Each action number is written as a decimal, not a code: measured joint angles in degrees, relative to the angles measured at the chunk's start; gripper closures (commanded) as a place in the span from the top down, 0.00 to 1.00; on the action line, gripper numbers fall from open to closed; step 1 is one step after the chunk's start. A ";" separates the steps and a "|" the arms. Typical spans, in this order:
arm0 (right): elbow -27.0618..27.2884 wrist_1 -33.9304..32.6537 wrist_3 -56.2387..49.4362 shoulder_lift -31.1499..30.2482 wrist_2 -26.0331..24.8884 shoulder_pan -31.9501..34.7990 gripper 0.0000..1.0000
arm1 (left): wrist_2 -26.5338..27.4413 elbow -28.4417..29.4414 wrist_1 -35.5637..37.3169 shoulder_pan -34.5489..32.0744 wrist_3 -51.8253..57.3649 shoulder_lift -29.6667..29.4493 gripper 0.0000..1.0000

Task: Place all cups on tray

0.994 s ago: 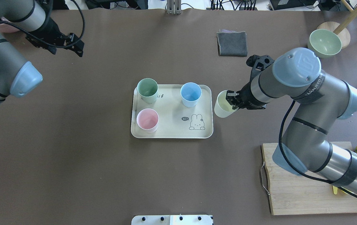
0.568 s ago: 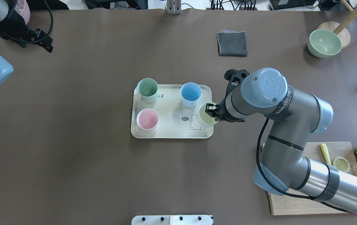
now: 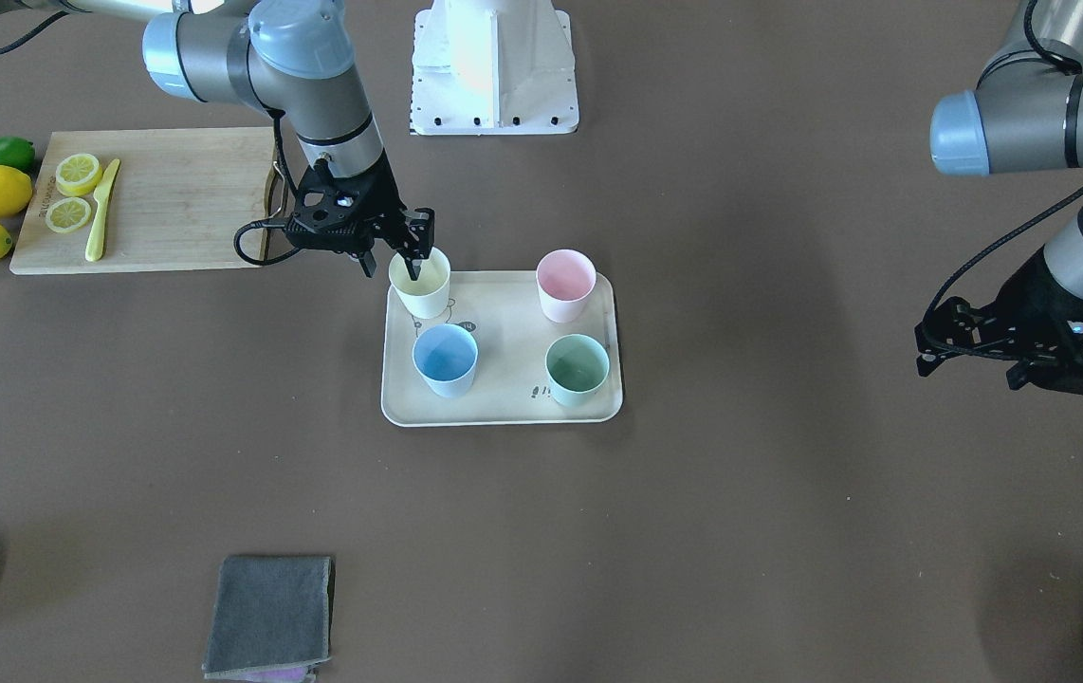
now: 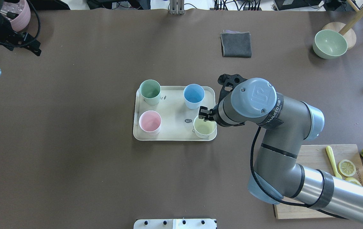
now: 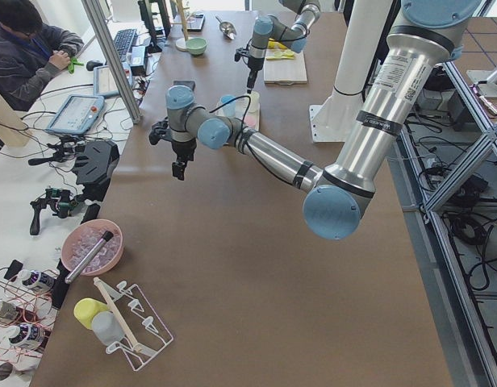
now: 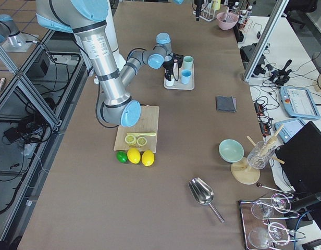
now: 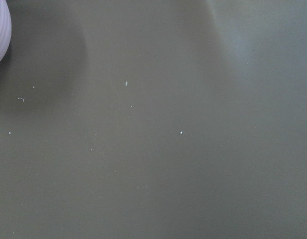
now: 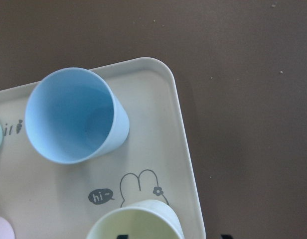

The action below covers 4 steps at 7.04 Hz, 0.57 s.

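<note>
Now right gripper (image 3: pixel 393 273) jaws parted astride yellow cup (image 4: pixel 204 127) wall, one finger inside. Rim straddle suits upright set-down in tray (image 4: pixel 175 131) free corner. Left gripper (image 3: pixel 966 372): jaw state unreadable.

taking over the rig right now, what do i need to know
Right gripper: jaws look spread astride the yellow cup's rim, one finger inside; the cup stands on the tray.
Left gripper: empty, off to the side; open or shut unclear.
Green cup, blue cup, pink cup: upright on the tray.
Done: all four on tray. To do: lift right gripper clear without tipping it.
</note>
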 measured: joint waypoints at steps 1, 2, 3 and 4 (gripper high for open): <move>0.59 -0.08 -0.63 -0.12 0.61 1.18 1.00 | 0.01 0.00 0.13 -0.71 1.16 0.67 0.99; 1.28 -0.72 -2.57 -0.60 2.37 3.58 1.00 | 0.08 0.02 0.29 -3.33 5.34 2.42 0.99; 1.70 -1.67 -7.12 -2.10 5.07 7.28 1.00 | 0.11 0.01 0.36 -7.85 11.16 5.00 0.99; 2.09 -2.17 -14.16 -4.91 8.73 12.14 1.00 | 0.09 0.26 0.74 -12.75 16.71 7.38 0.99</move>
